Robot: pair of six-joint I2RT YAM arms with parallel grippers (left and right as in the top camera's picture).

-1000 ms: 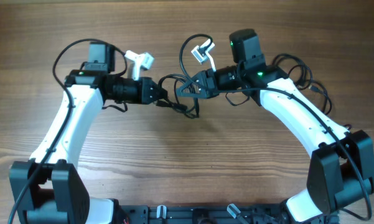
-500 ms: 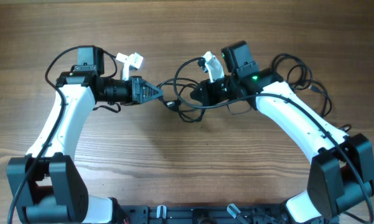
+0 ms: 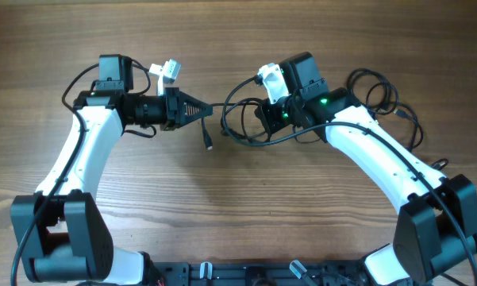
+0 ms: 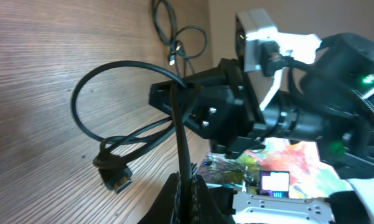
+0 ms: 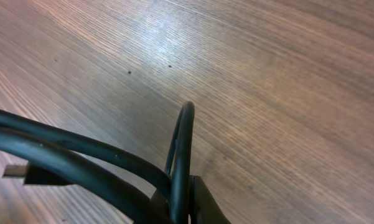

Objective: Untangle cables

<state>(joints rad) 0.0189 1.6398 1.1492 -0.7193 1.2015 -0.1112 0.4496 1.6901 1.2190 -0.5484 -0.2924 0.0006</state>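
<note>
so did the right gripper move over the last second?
Yes. The right gripper, shut on a cable, has drawn rightward in the overhead view, toward the loose cable coil lying still on the table.

Two white robot arms (image 3: 75, 159) (image 3: 381, 155), two black grippers (image 3: 209, 111) (image 3: 263, 119), two bunches of thin black cables (image 3: 209, 143) (image 3: 401, 114), strands too tangled to count, one wooden table (image 3: 222, 206).

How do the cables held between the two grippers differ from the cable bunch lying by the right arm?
The middle cables are pinched by the left gripper and right gripper; the right bunch lies on the table untouched. The middle cables have a strand drawn straight between the grippers; the right bunch sits in slack overlapping loops. Both are thin and black, with small plugs.
</note>
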